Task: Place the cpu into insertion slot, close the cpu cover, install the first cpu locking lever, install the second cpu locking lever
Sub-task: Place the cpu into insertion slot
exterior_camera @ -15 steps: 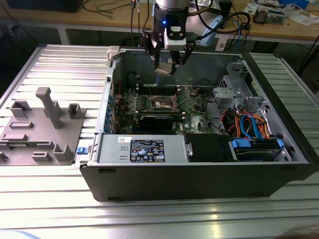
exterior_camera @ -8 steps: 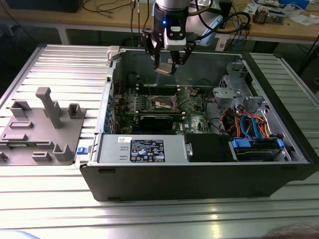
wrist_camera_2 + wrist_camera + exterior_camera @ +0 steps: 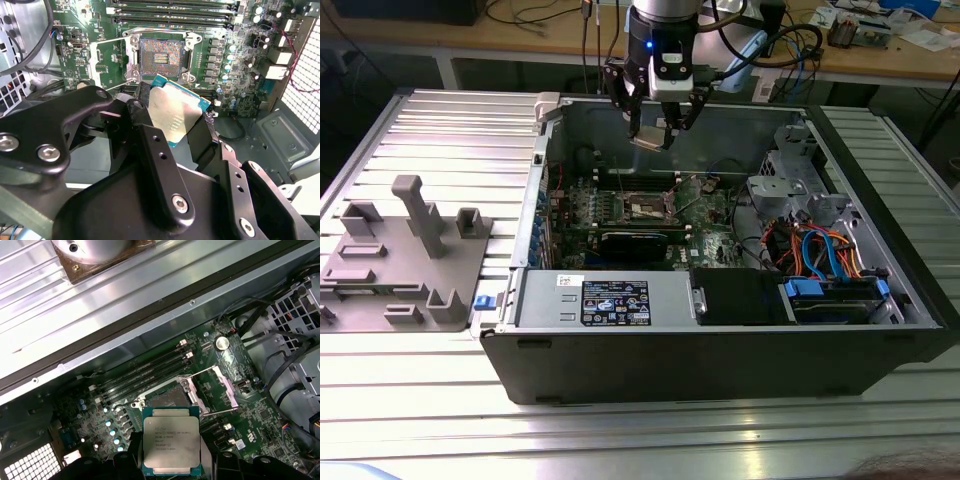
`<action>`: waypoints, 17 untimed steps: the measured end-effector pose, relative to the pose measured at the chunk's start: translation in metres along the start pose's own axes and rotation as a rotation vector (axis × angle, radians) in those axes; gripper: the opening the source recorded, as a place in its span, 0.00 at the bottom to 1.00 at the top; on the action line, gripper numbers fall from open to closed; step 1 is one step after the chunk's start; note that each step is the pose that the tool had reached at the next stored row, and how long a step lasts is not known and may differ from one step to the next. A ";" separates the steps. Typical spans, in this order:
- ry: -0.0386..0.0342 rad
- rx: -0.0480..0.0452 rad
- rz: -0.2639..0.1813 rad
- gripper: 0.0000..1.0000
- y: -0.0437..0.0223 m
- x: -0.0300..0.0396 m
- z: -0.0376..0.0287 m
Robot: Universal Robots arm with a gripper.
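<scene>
Above the open computer case (image 3: pixel 720 372), the gripper (image 3: pixel 655 126) clamps the cpu (image 3: pixel 171 445) over the uncovered insertion slot (image 3: pixel 161 55) inside it.

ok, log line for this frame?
jaws: shut on cpu | cpu: held above motherboard, not seated | insertion slot: empty | cpu cover: open

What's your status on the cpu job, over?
Pincer shut on the cpu, hovering over the case. Insertion slot uncovered, empty. Nothing seen between them.
</scene>
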State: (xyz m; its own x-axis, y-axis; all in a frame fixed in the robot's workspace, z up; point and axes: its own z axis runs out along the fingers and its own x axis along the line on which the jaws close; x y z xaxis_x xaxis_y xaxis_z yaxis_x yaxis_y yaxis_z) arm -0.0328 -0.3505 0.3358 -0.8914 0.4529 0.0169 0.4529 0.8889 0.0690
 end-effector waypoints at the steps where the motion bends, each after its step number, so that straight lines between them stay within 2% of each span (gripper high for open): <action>1: 0.0000 0.0000 0.000 0.54 0.0000 0.0000 0.0000; 17: -0.0006 -0.0002 0.010 0.54 0.0000 0.0000 0.0000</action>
State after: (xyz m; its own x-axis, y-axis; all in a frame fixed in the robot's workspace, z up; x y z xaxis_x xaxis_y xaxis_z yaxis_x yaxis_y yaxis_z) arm -0.0328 -0.3505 0.3358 -0.8870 0.4614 0.0169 0.4614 0.8845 0.0690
